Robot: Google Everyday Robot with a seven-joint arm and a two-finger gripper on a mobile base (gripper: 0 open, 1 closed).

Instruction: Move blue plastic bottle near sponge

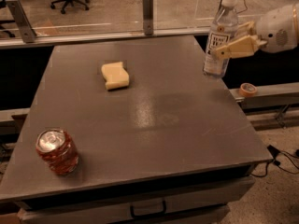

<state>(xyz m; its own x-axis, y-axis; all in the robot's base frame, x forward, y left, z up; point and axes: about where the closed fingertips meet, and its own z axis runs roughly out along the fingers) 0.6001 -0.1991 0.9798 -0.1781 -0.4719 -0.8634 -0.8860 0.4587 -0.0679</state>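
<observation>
Camera view: gripper (pixel 228 45) clamped mid-body on blue plastic bottle (pixel 218 34), upright, well right of sponge (pixel 115 75), looks clear of the tabletop. Thin clear plastic w/ white cap: prob light, slick, walls give, so label-height grip suits. Sponge soft, wavy-sided, pale yellow.

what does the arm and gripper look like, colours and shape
The gripper, at the upper right edge, has slim tan fingers, flat and tapering. Behind them sits a rounded white wrist housing with a small dotted patch. No cables visible.
</observation>
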